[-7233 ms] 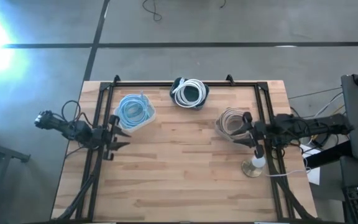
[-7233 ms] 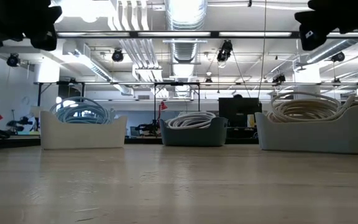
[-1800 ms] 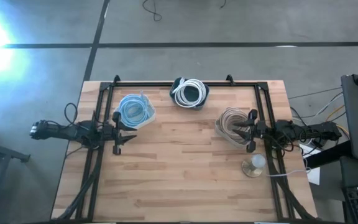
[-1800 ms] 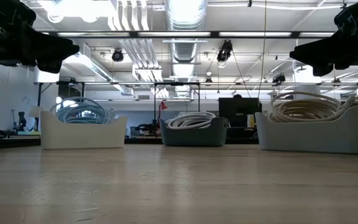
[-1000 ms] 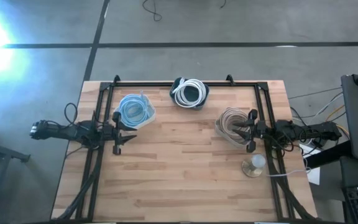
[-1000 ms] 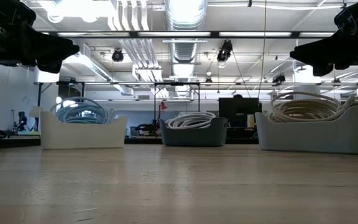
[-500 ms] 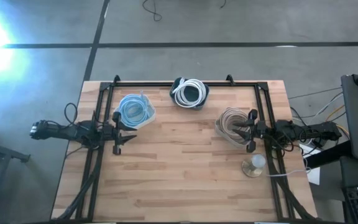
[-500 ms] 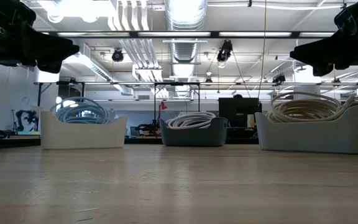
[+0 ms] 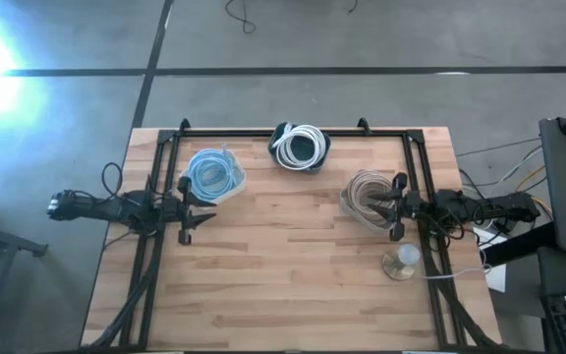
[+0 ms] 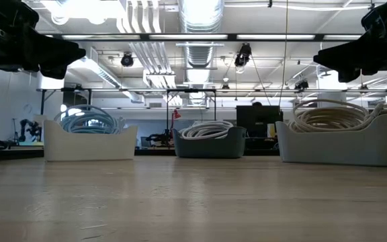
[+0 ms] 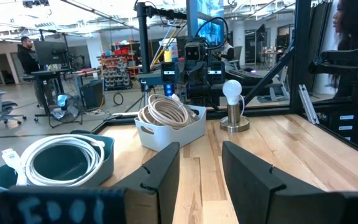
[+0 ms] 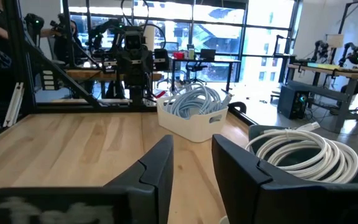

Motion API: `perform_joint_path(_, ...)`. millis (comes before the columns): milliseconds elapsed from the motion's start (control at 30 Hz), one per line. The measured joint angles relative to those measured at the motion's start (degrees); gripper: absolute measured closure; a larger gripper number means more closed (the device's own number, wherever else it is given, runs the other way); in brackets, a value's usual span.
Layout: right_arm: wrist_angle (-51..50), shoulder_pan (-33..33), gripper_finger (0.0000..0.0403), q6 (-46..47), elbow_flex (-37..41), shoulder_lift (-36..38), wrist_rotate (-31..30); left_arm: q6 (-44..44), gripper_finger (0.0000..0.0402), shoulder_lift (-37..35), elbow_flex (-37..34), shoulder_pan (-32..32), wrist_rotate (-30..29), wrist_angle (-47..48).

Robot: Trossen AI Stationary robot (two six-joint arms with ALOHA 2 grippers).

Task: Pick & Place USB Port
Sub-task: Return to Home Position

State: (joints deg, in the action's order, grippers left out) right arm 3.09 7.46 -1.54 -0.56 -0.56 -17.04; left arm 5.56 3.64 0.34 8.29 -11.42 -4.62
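Three bins of coiled cable stand on the wooden table. A white bin with blue cable (image 9: 211, 177) is at the far left, a dark bin with white cable (image 9: 300, 147) at the far middle, and a white bin with beige cable (image 9: 364, 196) at the right. No separate USB part shows. My left gripper (image 9: 199, 214) hovers open at the table's left edge, just near of the blue bin, pointing right. My right gripper (image 9: 381, 214) hovers open over the beige bin's near side, pointing left. Both are raised in the low view, left gripper (image 10: 66, 54) and right gripper (image 10: 328, 59).
A light bulb on a round base (image 9: 401, 261) stands near the right edge, just near of my right gripper. A black frame (image 9: 273, 131) runs along the far, left and right edges. The middle and near part of the tabletop (image 9: 283, 275) is bare wood. A person (image 11: 27, 53) stands in the room.
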Motion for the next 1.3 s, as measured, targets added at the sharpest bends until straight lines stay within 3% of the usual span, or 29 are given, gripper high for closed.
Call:
perform_joint_path(467,0.0,0.0,0.0312,0.0,0.0,0.0,0.0,0.0,0.0266,0.0,0.0,0.0,0.0,0.0)
perform_joint_path(900,0.0,0.0,0.03,0.0,0.0,0.0,0.0,0.0,0.0266,0.0,0.0,0.0,0.0,0.0)
perform_joint_path(1300,0.0,0.0,0.0321,0.0,0.0,0.0,0.0,0.0,0.0266,0.0,0.0,0.0,0.0,0.0)
